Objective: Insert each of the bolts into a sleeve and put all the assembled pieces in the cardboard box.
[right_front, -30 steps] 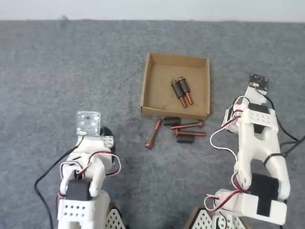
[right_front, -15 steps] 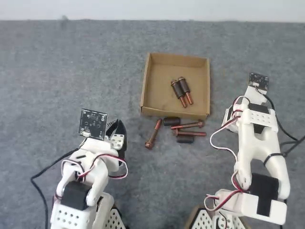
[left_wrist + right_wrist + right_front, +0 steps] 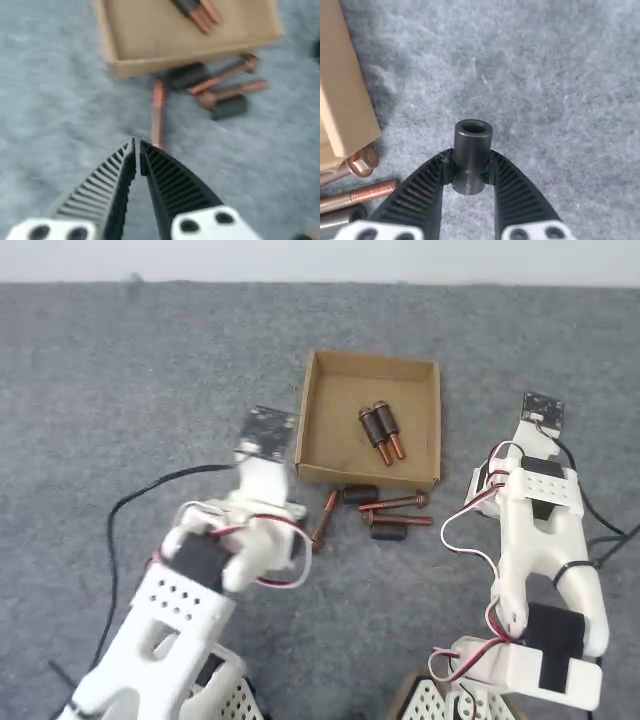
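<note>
Sitting in cardboard box (image 3: pixel 335 405): 2 assembled pcs (image 3: pixel 375 427); right gripper (image 3: pixel 470 172) clamps sleeve (image 3: pixel 472 147), left gripper (image 3: pixel 137 147) closed, empty.

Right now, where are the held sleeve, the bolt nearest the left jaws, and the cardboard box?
sleeve (image 3: pixel 472 152), right wrist view, its side wall.
bolt (image 3: pixel 157 102), left wrist view, its threaded shaft.
cardboard box (image 3: pixel 335 430), high view, its bare floor.

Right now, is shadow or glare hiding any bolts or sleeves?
High view: even light, no glare; the loose bolts beside the cardboard box stand clear. Left wrist view: nearest bolt unshadowed ahead of the left gripper. Right wrist view: soft shadow beside the box; sleeve in the right gripper evenly lit.
</note>
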`<state>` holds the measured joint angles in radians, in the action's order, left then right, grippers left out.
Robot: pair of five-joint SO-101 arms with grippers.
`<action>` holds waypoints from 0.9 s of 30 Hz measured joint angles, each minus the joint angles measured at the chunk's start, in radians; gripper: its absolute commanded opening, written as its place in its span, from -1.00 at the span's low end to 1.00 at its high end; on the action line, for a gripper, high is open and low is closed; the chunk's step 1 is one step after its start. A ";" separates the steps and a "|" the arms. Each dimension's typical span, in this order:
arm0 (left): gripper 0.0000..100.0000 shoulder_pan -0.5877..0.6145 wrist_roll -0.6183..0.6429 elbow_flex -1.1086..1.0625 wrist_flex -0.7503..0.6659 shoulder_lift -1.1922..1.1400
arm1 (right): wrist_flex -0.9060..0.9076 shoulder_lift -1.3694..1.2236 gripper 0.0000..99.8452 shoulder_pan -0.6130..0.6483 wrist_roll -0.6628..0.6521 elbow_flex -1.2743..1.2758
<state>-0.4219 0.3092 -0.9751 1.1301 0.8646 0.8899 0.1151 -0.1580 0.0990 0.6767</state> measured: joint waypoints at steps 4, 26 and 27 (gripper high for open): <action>-0.98 -0.133 0.077 0.000 -0.063 -0.057 | 0.000 -0.008 -0.99 -0.002 0.000 -0.002; -0.98 -0.196 0.192 -0.109 -0.459 -0.542 | 0.000 -0.008 -0.99 0.000 0.000 0.000; -0.98 -0.189 0.192 -0.109 -0.459 -0.543 | 0.000 -0.008 -0.99 0.000 0.000 0.000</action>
<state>-0.6107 0.5010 -1.0840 0.6713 0.3214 0.8899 0.1074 -0.1580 0.0990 0.6767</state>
